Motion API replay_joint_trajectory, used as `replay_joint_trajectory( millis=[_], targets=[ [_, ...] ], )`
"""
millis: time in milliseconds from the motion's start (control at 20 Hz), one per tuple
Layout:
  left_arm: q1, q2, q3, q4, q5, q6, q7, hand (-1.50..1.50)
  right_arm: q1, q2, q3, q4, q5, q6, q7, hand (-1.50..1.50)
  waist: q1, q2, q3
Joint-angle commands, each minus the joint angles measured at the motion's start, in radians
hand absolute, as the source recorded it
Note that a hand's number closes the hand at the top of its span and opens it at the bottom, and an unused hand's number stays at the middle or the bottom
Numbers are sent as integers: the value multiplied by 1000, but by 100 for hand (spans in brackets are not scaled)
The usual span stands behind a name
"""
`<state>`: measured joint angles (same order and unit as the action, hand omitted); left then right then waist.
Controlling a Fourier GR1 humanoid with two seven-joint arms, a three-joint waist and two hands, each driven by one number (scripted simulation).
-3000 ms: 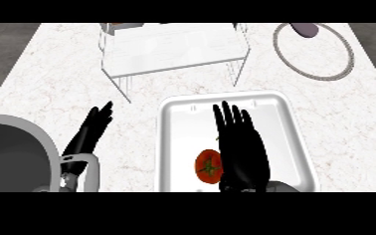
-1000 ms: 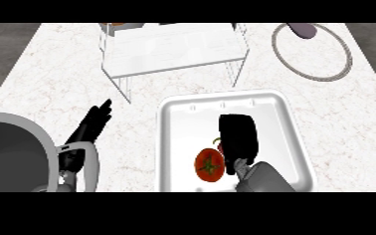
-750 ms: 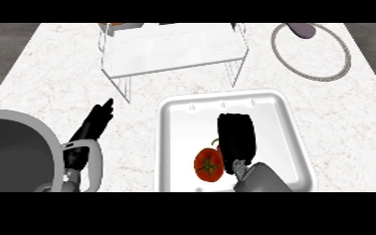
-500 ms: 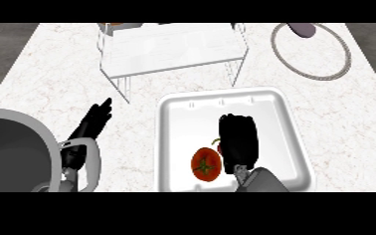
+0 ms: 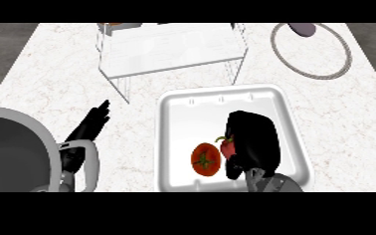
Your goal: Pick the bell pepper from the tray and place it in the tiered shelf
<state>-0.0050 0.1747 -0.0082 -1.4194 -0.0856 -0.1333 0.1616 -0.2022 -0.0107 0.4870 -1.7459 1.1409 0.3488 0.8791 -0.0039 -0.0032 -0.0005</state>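
Note:
A white tray (image 5: 180, 129) lies on the counter in front of me. My right hand (image 5: 253, 139) is over its right half, fingers curled down round a red bell pepper (image 5: 226, 147). Only a sliver of the pepper, with a green stem, shows at the hand's left edge. A red tomato (image 5: 206, 160) with a green top lies on the tray just left of the pepper. The white tiered shelf (image 5: 172, 50) stands beyond the tray at the far middle. My left hand (image 5: 88, 125) rests open on the counter, left of the tray.
A round ring-shaped plate (image 5: 294, 64) sits at the far right with a purple thing (image 5: 308, 28) on its far rim. A small orange item (image 5: 117, 25) shows at the shelf's far left corner. Bare marble counter lies between my left hand and the tray.
My right hand went from flat over the tray to curled, and the pepper's red edge now shows beside it. The tomato has shifted slightly. The left hand has barely moved.

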Motion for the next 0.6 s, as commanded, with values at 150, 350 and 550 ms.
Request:
replay_joint_trajectory(
  millis=[150, 350, 550],
  targets=[
    [-5, -19, 9, 4, -15, 19, -74, 0, -119, -7, -66, -273, 49, 157, 120, 150, -1, -1, -1],
    [-40, -17, 16, 27, -11, 5, -52, 0, -204, 10, -68, -375, 17, 84, 159, 150, 0, 0, -1],
    [-11, -3, 10, 0, -16, -17, -65, 0, -410, 10, -163, -313, -43, 26, 225, 150, 14, 2, -1]
  ],
)
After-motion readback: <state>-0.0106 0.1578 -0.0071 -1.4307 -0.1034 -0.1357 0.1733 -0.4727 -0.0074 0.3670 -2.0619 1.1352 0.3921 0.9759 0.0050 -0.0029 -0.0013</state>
